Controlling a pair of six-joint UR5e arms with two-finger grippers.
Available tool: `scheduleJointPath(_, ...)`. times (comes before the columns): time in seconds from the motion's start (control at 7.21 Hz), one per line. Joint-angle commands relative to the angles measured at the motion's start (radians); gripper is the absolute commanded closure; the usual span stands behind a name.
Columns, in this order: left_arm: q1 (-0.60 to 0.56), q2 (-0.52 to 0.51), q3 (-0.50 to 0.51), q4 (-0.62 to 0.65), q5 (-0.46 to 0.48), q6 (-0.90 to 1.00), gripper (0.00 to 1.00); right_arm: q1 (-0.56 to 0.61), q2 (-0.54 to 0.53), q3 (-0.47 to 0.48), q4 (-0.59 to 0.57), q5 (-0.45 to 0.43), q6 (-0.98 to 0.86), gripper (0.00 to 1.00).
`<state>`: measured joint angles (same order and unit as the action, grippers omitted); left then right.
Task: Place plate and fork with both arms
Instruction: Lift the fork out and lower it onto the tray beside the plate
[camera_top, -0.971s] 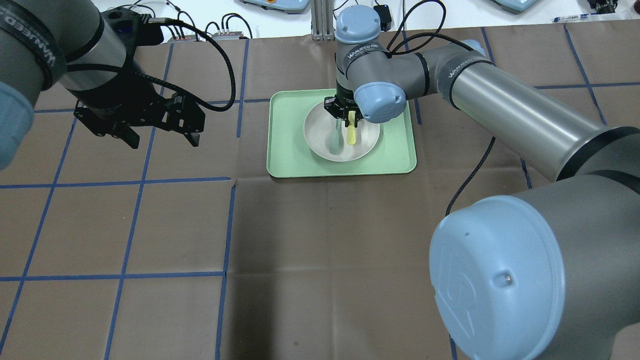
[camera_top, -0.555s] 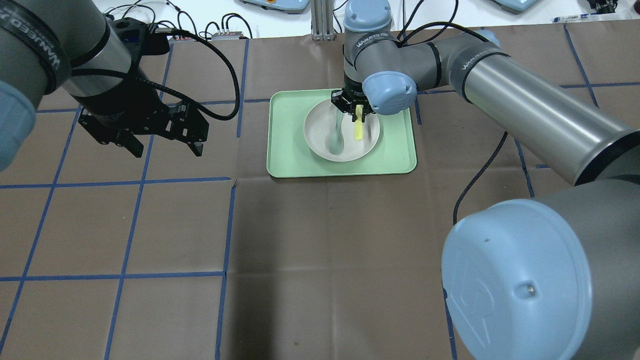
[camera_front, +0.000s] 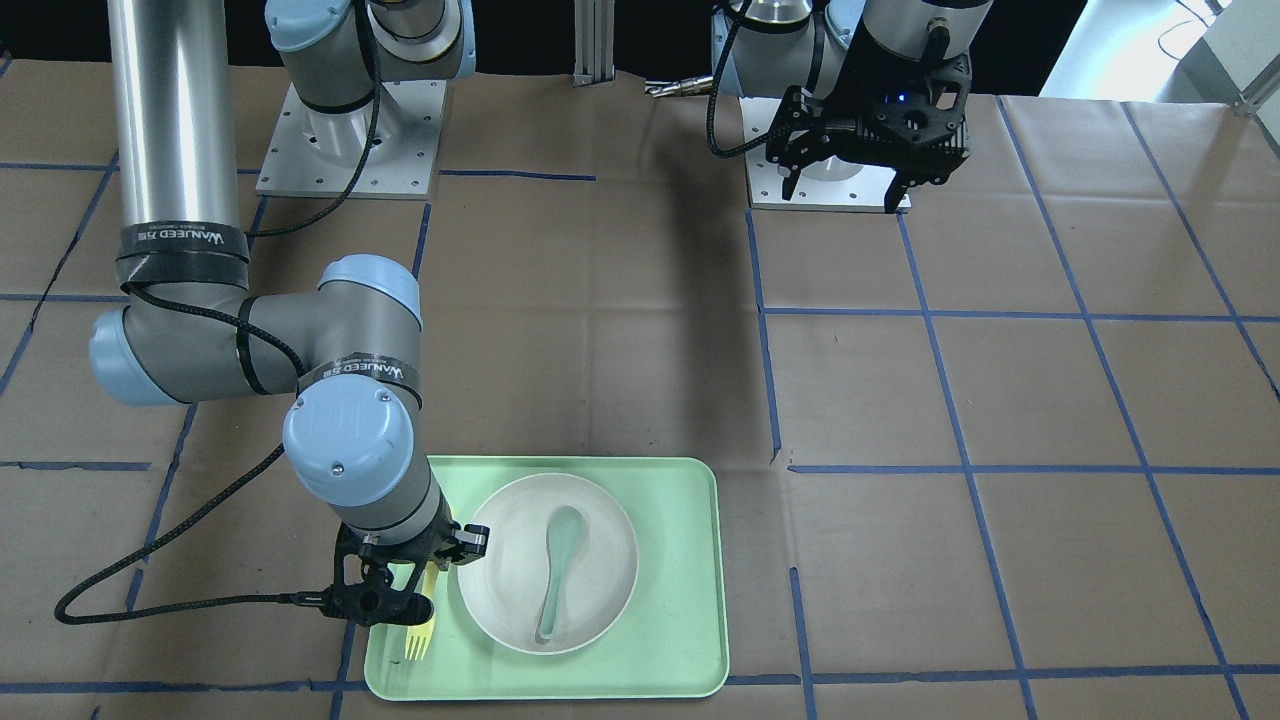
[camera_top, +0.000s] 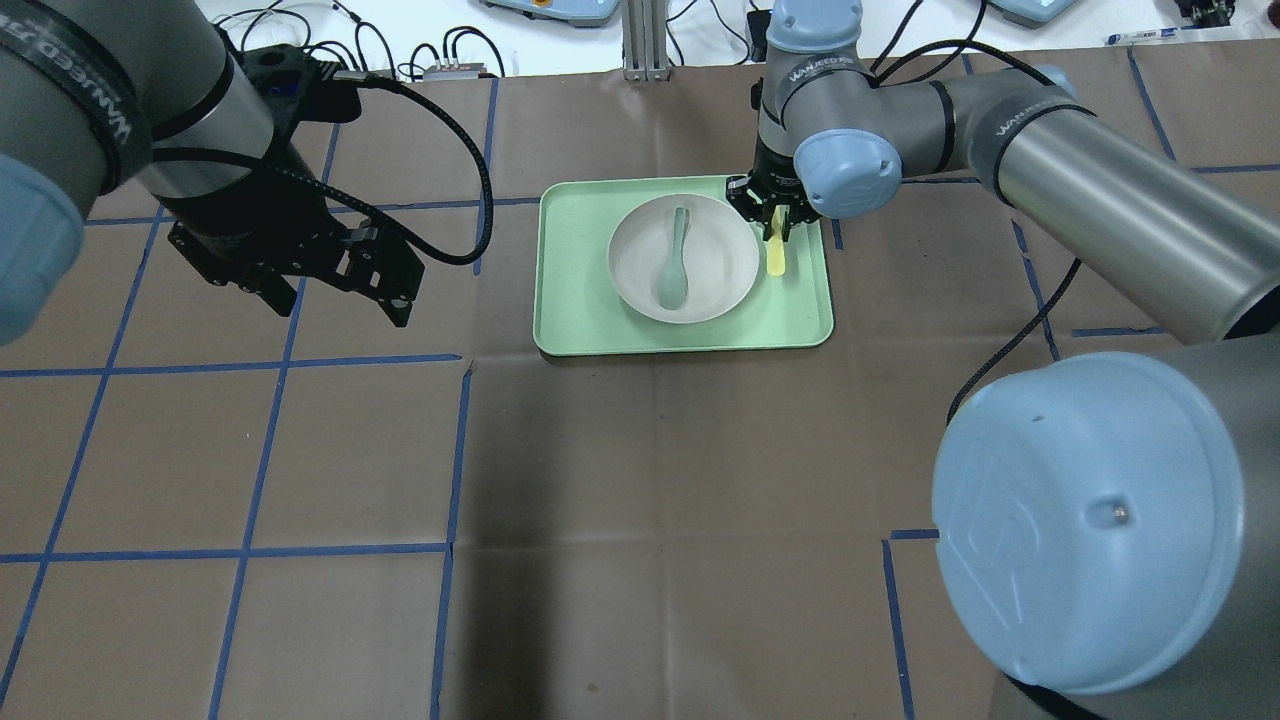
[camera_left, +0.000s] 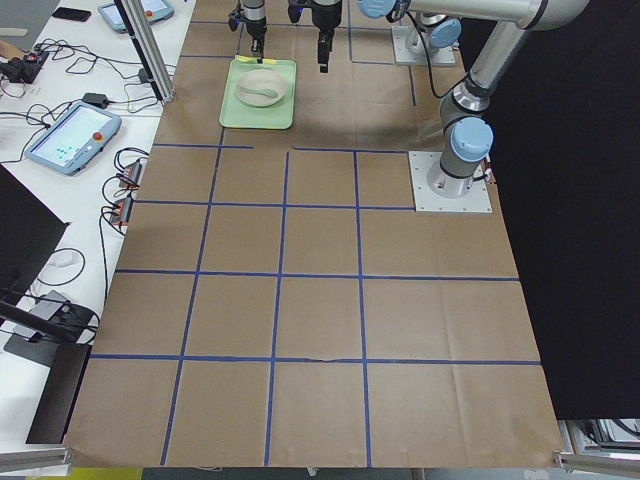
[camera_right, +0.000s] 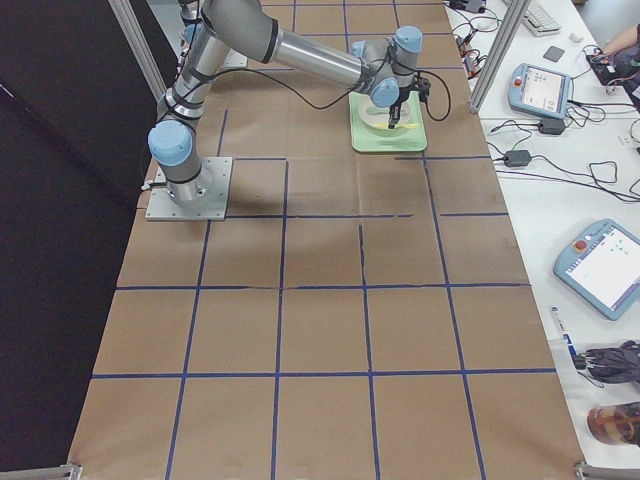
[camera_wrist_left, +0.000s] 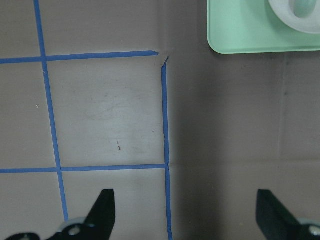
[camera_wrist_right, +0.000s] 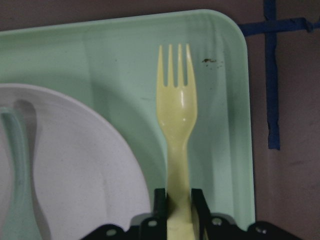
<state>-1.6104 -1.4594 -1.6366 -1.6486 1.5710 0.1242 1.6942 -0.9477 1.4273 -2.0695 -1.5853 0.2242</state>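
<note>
The table (camera_top: 640, 500) is covered in brown paper ruled into squares with blue tape. The right arm (camera_top: 1100, 220) reaches across it toward the long edge opposite the robot, its wrist turned straight down. The left arm (camera_top: 150, 90) hangs over bare paper on the robot's left of the tray, well apart from it, wrist also pointing down.

The mint-green tray (camera_top: 570, 300) lies close to that far long edge, about midway along it. The plate (camera_top: 720, 265) sits in the tray's middle, and a grey-green spoon (camera_top: 672, 275) lies in it, bowl toward the robot.

The left gripper (camera_top: 335, 310) is spread wide with nothing between its fingers. Its wrist camera shows only paper, tape, one tray corner and a bit of the plate and spoon.

The right gripper (camera_wrist_right: 178, 202) pinches the handle of the fork (camera_wrist_right: 176, 120), which is held about level, tines away from the robot, over the bare strip of tray between the plate and the tray's short side on the robot's right. From overhead a blue joint cap hides most of the gripper. The front view shows the tines (camera_front: 418, 648), and the right wrist view shows both fingers pressed on the handle. The tines look close to the tray floor, but contact cannot be judged. Small brown specks (camera_wrist_right: 210, 61) mark the tray beside the tines.
</note>
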Motion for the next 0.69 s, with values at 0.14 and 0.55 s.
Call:
scheduleJointPath(0.14,0.0,0.001,-0.002,0.0,0.0,0.023,0.0,-0.025,0.043,0.01,-0.024,-0.001,-0.025,0.95)
scheduleJointPath(0.55,0.0,-0.006,-0.002,0.001,0.0,0.023,0.0,-0.025,0.041,0.009,-0.017,-0.004,-0.023,0.08)
